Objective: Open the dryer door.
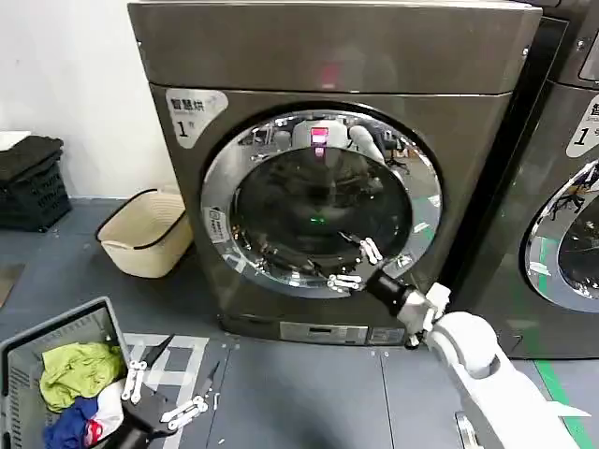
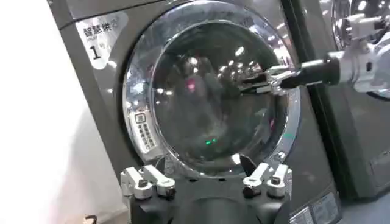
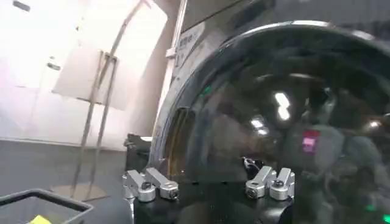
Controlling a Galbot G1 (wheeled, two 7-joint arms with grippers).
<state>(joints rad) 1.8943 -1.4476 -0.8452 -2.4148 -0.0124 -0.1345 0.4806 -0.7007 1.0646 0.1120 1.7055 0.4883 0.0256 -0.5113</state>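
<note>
While facing straight out at frame centre, large round chrome-rimmed dark-glass dryer door point(image 1: 323, 201) sits shut, flush, no long axis. Right gripper point(image 1: 358, 266) spread at lower-right rim; left gripper point(image 1: 164, 393) spread, lower left.

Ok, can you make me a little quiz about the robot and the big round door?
1. True or false: the dryer door is swung wide open.
2. Which claw is up at the door glass? A) the left claw B) the right claw C) both
3. Fill in: the beige basket sits on the floor to the ____ of the machine, seen from the robot.

Key
1. False. Its chrome rim sits against the machine's front.
2. B. The right claw is open at the lower glass; the left claw hangs low near the grey bin of clothes, also open.
3. Left.
</note>
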